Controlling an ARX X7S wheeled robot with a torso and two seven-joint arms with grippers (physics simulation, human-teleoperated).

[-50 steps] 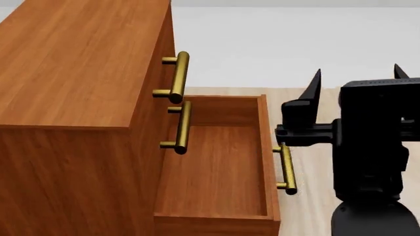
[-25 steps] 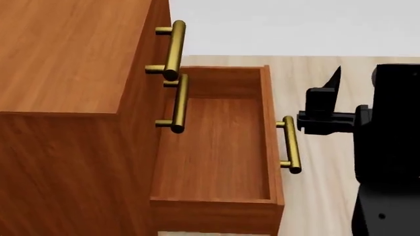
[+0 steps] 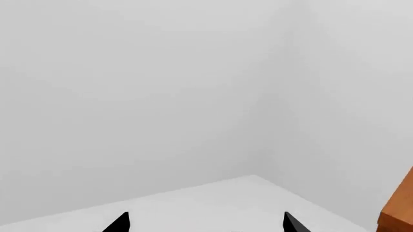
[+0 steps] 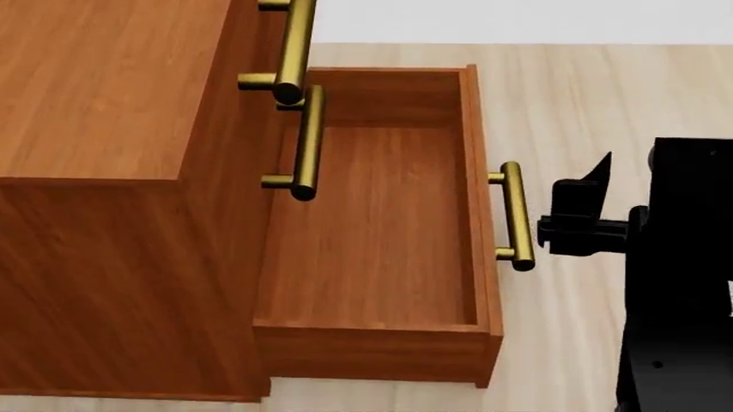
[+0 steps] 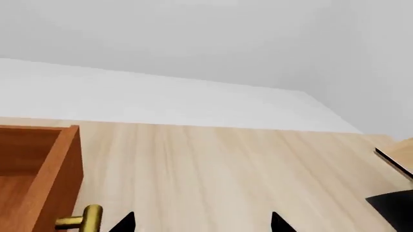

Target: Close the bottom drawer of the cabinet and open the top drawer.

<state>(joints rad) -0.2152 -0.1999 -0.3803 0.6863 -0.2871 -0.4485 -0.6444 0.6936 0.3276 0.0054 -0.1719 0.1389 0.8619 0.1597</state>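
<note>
The cabinet (image 4: pixel 103 172) fills the left of the head view. Its bottom drawer (image 4: pixel 378 249) stands pulled out at centre, while the top drawer (image 4: pixel 287 43) sits shut at upper left. The right gripper (image 4: pixel 584 215) hovers just right of the bottom drawer's brass handle (image 4: pixel 516 215), jaws spread. The left gripper (image 3: pixel 203 223) faces the grey wall (image 3: pixel 161 87), jaws spread.

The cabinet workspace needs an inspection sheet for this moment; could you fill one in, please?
Surface: light wood floor.
Job's things: cabinet; bottom drawer pulled fully out, empty; top drawer shut.
Clutter: a black object and a light wooden one at the right edge of the right wrist view.
Grippers: right tool open, beside the bottom drawer's handle, not touching; left tool open, facing a bare wall.
Cables: nothing seen.
Surroundings: plain grey walls.
</note>
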